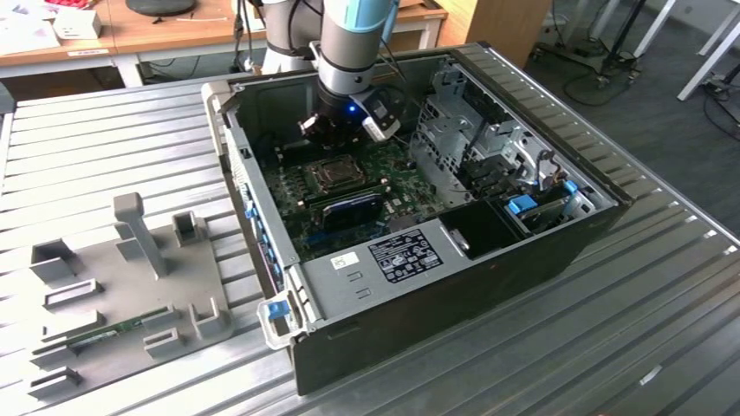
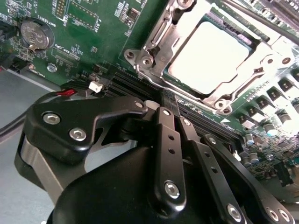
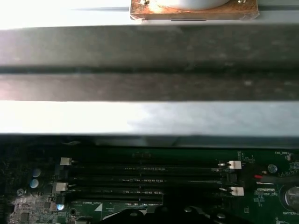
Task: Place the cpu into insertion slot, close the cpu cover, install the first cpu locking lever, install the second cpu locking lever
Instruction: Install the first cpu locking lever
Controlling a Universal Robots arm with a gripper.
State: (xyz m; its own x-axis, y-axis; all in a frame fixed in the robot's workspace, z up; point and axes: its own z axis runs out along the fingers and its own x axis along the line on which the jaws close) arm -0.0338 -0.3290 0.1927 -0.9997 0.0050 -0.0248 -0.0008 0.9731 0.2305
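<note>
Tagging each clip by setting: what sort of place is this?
Probably a robotics lab or workshop: a robot arm reaches into an open computer case on a ribbed metal table, with wooden desks behind.

The cpu shows a pale silver top, washed nearly white, inside the shiny silver cpu cover. Around them the circuit board is deep green with fine white lettering and a silver coin battery. The tool is matte black with silver screws. In the first wrist view the memory slots are black with white latches. The desk is grey, ribbed in parallel strips; the arm is grey with a light blue band.
</note>
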